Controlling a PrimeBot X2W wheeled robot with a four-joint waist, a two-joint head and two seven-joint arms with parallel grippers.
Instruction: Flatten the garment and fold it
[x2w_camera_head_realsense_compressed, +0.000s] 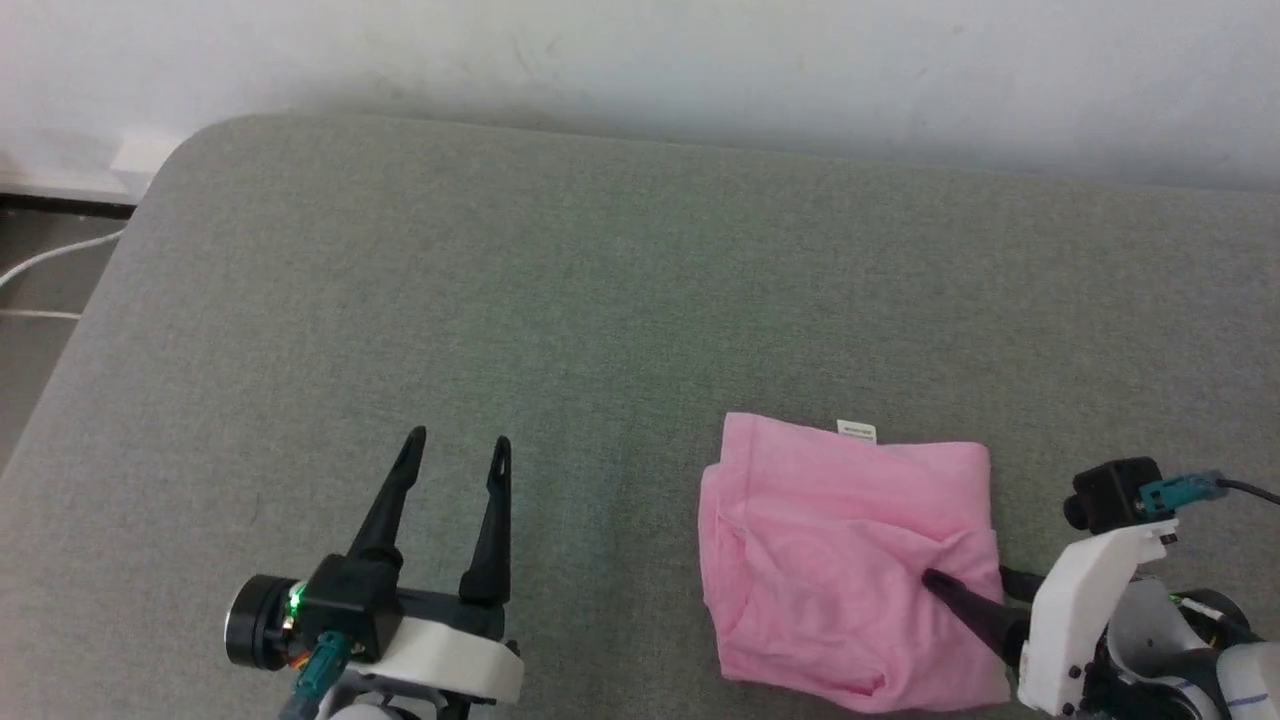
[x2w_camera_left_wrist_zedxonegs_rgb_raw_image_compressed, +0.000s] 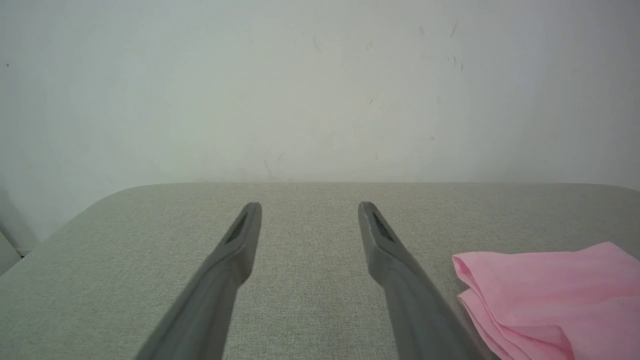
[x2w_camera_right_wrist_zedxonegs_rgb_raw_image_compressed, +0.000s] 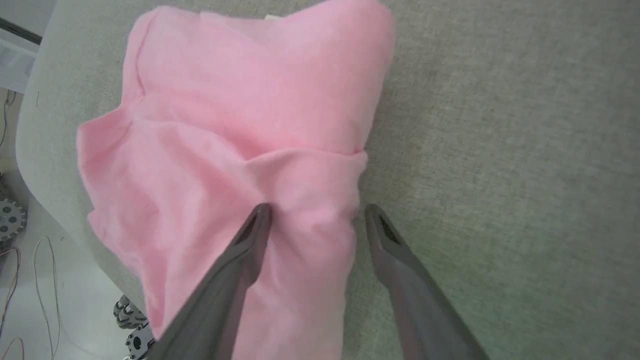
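Lying folded into a rough rectangle, the garment (x2w_camera_head_realsense_compressed: 850, 560) sits on the near right part of the grey fabric surface (x2w_camera_head_realsense_compressed: 500, 280), its small white label (x2w_camera_head_realsense_compressed: 856, 431) poking out at the far edge. The right claw (x2w_camera_right_wrist_zedxonegs_rgb_raw_image_compressed: 317, 209) stands with fingers apart astride the garment's right edge: one finger over the pink cloth, where creases gather at its tip (whether it presses down I cannot tell), the other over bare surface just beside the cloth. The left claw (x2w_camera_head_realsense_compressed: 459, 437), fingers likewise spread and holding nothing, hangs over the surface well to the left of the garment.
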